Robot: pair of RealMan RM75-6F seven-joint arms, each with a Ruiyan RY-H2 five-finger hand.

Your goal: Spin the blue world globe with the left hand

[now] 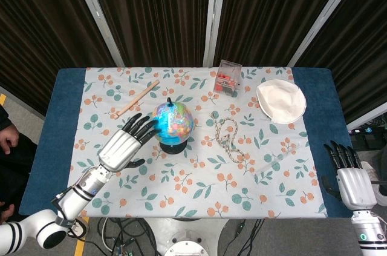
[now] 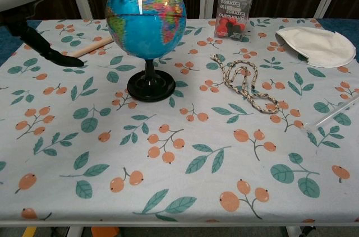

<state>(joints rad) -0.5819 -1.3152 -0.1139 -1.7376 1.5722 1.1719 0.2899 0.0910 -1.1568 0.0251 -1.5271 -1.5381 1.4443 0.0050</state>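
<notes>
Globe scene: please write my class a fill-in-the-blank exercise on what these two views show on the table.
1. The blue globe stands on a round ____ base.
2. The left robot hand has its fingers ____, holding nothing.
3. The braided rope lies to the ____ of the globe in the chest view.
4. The wooden stick lies ____ on the tablecloth.

Missing words: black; spread; right; flat

Globe [image 1: 173, 123] mid-table, rope [image 1: 226, 131] right of it, stick [image 1: 137, 98] behind-left

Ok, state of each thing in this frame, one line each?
Blue globe: upright on its black stand.
Left hand: fingers spread, fingertips beside the globe, holding nothing.
Right hand: off the table's edge, holding nothing.
Clear box: upright.
Braided cord: lying loose.
White cloth: lying flat.
</notes>
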